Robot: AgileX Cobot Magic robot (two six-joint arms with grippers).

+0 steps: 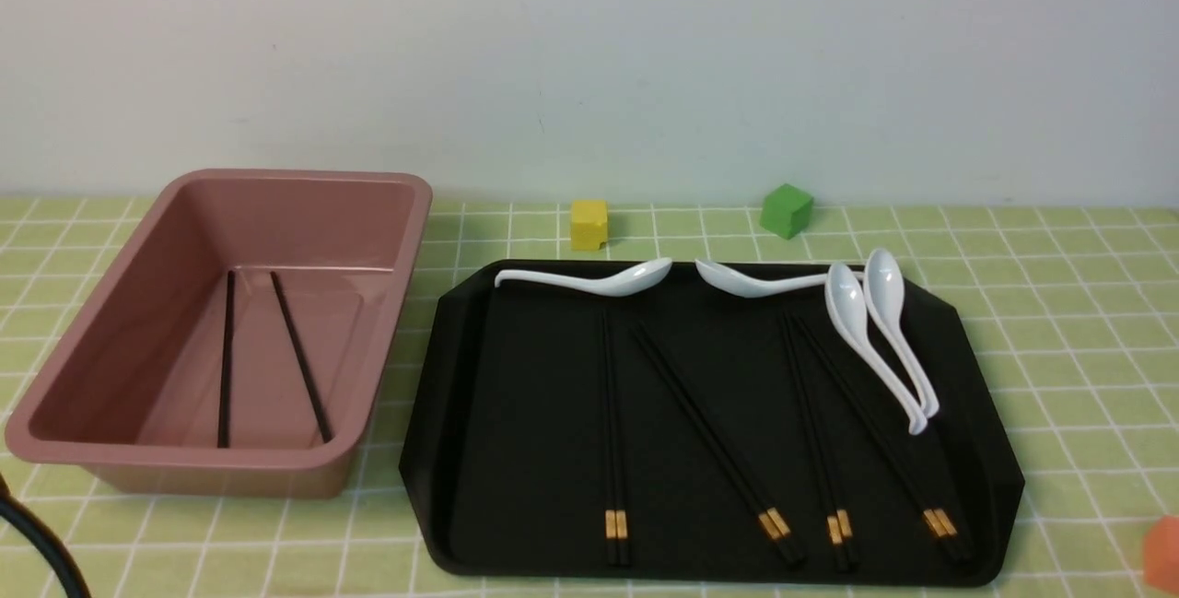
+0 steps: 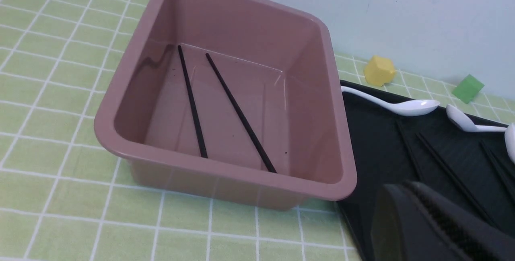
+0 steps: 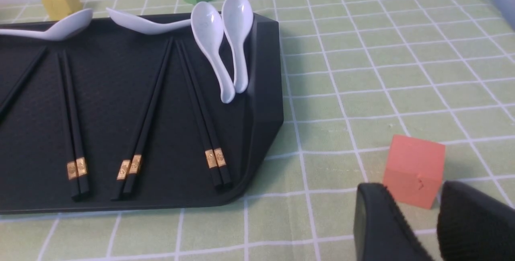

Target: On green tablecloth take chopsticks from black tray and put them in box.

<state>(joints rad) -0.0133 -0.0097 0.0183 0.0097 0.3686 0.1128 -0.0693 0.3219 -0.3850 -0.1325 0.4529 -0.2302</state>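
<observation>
Front view: two loose black chopsticks (image 1: 272, 357) are seen lying on the floor of the box (image 1: 55, 437), which stands just beside the black tray (image 1: 516, 414) on the green tablecloth (image 1: 1059, 322); four gold-banded pairs (image 1: 614, 437) and white spoons (image 1: 880, 335) are seen on that tray.

Left wrist view: the left gripper (image 2: 438, 229) is shown short of the tray and the box, its fingers pressed together.

Right wrist view: the right gripper (image 3: 432, 229) is shown beyond the tray's corner, its fingers parted, with an orange cube (image 3: 414, 170) just past them.

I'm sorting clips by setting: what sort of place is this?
Probably a staged test table, not a real dining room: a checked green tablecloth against a bare wall, coloured cubes like the yellow cube, and tableware lined up on a black tray.
</observation>
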